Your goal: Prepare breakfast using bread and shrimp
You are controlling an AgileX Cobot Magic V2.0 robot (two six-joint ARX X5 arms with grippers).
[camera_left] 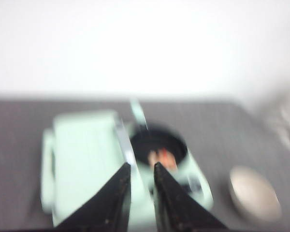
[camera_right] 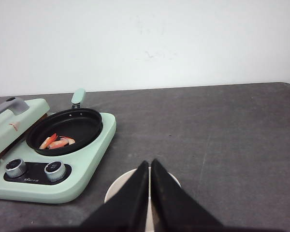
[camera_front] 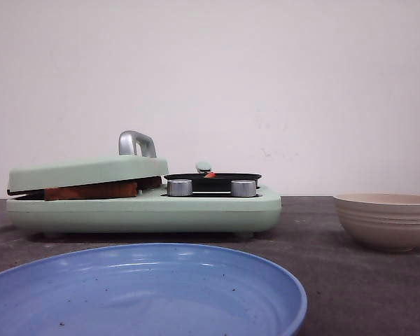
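From the front I see the pale green breakfast cooker (camera_front: 196,206) on the dark surface (camera_front: 315,238); its hinged lid with the silver handle (camera_front: 136,143) rests tilted on a thick piece of reddish-brown bread (camera_front: 91,190) on the left side, and on the right the small black frying pan (camera_front: 213,179) shows only a sliver of the orange-red shrimp (camera_front: 209,174). A blue plate (camera_front: 147,294) lies near me, a beige ribbed bowl (camera_front: 385,220) at the right; neither of my arms appears here. My left wrist view, though blurred, adds what the front hides: my left hand (camera_left: 141,169) hovers above the cooker with its fingers a little apart and empty, the shrimp lying inside the pan just beyond them. My right wrist view is sharper: curved shrimp pieces (camera_right: 57,141) rest at the pan's near-left floor, and my right hand (camera_right: 149,166) hangs closed and empty over the bowl. I judge the lid comes next; I should grasp its handle squarely and lift slowly so the bread stays put.
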